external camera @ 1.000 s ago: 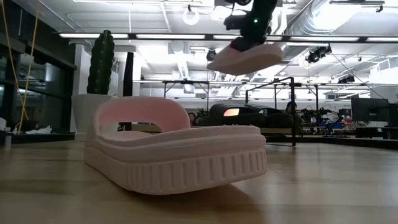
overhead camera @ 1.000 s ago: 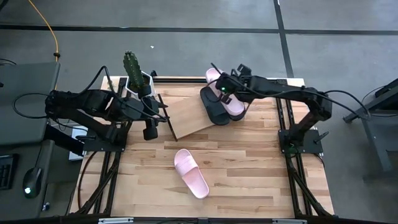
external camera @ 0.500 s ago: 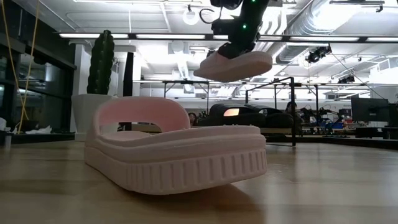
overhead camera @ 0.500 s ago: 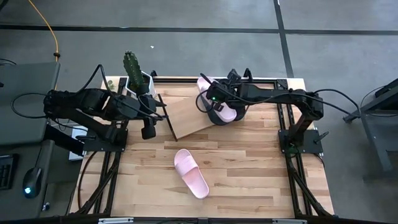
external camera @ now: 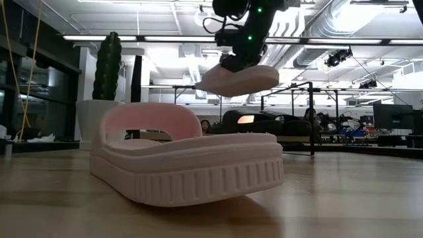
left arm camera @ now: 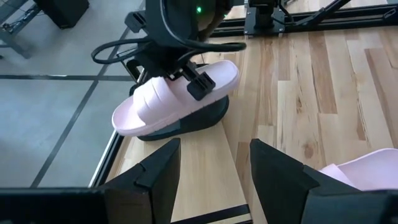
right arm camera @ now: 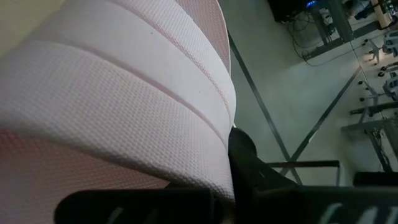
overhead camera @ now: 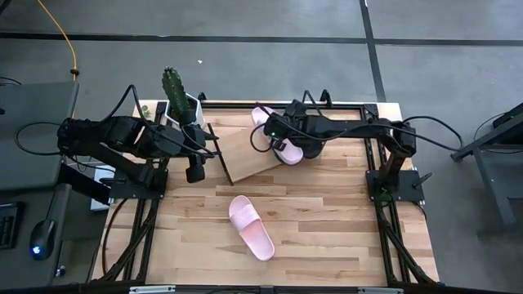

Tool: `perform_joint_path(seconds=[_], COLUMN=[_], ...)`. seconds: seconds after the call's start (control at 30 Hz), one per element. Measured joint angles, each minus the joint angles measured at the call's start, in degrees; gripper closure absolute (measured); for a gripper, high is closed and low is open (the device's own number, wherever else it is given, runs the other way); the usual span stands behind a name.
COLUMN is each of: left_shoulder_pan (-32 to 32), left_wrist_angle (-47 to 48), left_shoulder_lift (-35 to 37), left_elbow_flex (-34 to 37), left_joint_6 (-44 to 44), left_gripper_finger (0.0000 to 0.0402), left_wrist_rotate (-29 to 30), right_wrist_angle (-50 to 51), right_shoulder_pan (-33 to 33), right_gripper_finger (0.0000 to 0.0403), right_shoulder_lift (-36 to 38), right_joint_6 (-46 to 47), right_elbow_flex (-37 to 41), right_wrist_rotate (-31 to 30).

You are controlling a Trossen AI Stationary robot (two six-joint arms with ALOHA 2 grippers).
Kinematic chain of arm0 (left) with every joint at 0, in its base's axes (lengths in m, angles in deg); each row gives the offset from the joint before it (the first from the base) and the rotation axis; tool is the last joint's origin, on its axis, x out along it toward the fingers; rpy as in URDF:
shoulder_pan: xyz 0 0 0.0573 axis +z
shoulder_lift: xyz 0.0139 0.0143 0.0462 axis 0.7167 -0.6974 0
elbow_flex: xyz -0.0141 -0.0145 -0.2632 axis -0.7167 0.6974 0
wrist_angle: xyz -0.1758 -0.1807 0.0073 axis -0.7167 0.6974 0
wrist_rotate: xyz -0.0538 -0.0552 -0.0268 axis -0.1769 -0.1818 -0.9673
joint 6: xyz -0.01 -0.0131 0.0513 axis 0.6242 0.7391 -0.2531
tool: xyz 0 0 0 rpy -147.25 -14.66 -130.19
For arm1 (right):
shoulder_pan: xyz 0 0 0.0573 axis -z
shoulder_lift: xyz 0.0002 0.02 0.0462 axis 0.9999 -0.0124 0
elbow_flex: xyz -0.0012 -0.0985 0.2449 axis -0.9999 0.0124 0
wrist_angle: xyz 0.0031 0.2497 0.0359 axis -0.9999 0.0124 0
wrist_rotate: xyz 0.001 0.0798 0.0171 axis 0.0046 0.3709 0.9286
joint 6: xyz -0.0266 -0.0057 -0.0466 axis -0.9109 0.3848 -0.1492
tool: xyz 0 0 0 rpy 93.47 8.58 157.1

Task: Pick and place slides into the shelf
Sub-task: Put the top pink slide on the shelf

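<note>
The right gripper (overhead camera: 276,131) clamps its fingers on a pink slide (overhead camera: 263,119) and holds it in the air over the far end of the shelf (overhead camera: 249,151), above the black slides (overhead camera: 288,151). The low view and the left wrist view show it off the ground. Another pink slide (overhead camera: 251,226) lies on the table (overhead camera: 327,220) near the shelf. The left gripper (left arm camera: 214,171) waits beside the shelf, fingers spread apart.

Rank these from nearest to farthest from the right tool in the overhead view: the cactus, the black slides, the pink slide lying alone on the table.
1. Black slides, directly beneath the right tool.
2. Cactus, at the table's far left corner.
3. Lone pink slide, mid-table toward the near edge.
</note>
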Motion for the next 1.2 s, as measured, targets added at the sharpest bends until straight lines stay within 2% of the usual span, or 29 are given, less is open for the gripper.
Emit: perform_joint_path(seconds=[0.53, 0.97, 1.2], left_shoulder_pan=[0.0, 0.0, 0.0], left_wrist_angle=[-1.3, -0.9, -0.8], left_shoulder_lift=[0.0, 0.0, 0.0], left_elbow_flex=[0.0, 0.0, 0.0], left_joint_6=[-0.2, -0.2, -0.2], left_gripper_finger=[0.0224, 0.0224, 0.0224], left_wrist_rotate=[0.0, -0.1, -0.2], right_wrist_angle=[-6.9, -16.4, -18.0], right_shoulder_pan=[-3.1, -3.4, -3.6], right_gripper_finger=[0.0403, 0.0403, 0.0403], right_shoulder_lift=[-2.7, -6.6, -8.8], right_joint_6=[-0.4, -1.3, -1.1], right_elbow_flex=[0.0, 0.0, 0.0], right_wrist_rotate=[0.2, 3.8, 4.9])
